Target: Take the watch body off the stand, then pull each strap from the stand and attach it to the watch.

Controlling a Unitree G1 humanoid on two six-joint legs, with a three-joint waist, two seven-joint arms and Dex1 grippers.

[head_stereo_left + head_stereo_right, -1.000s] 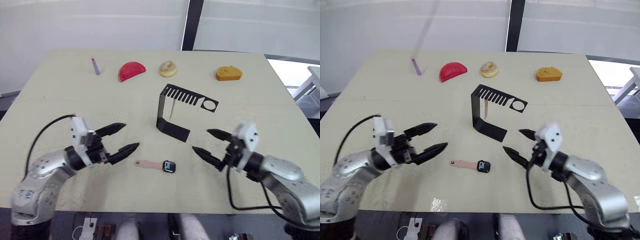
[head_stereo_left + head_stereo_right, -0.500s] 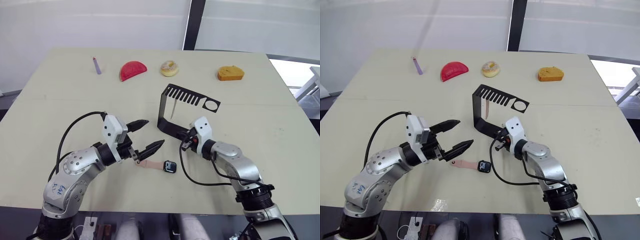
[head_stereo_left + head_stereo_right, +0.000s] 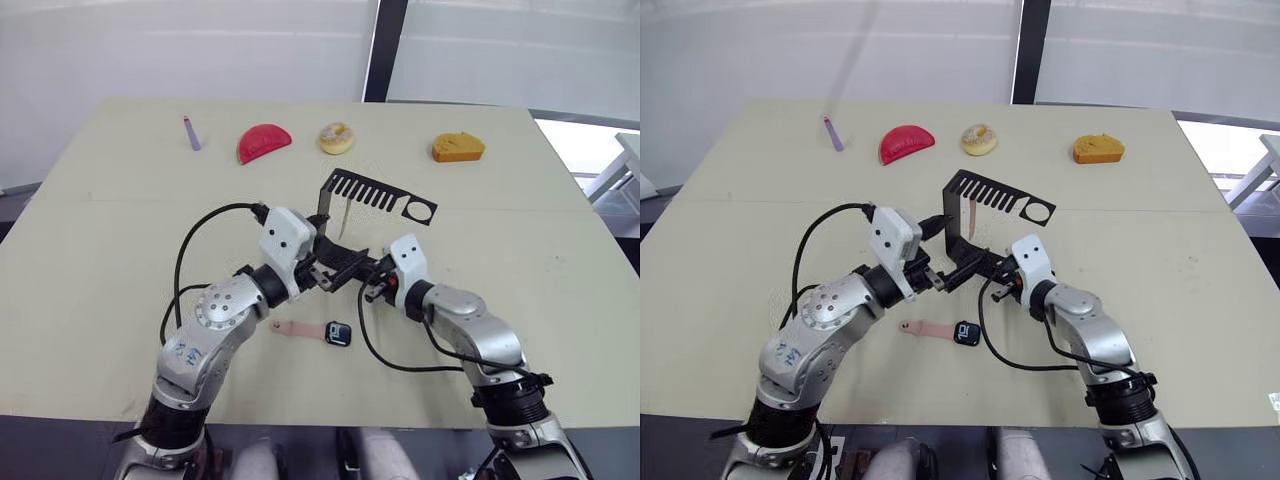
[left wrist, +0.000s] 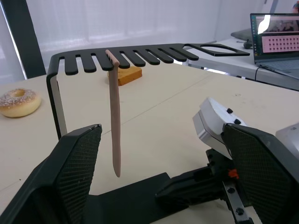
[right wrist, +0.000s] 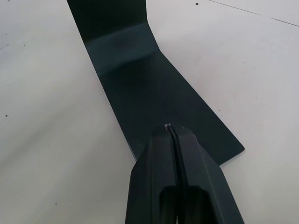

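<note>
Black bent sheet-metal stand (image 3: 345, 225): base partly hidden behind both arms. Small square black watch case (image 3: 339, 334): screen digits too small to read.

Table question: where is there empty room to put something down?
Lots of bare table lies on the robot's left, and more on its right below the orange piece. It is crowded in the middle, where the left hand and right hand meet at the stand, with the watch body just in front.

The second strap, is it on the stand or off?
On: the strap hangs from a slot in the stand, its lower end free.
</note>
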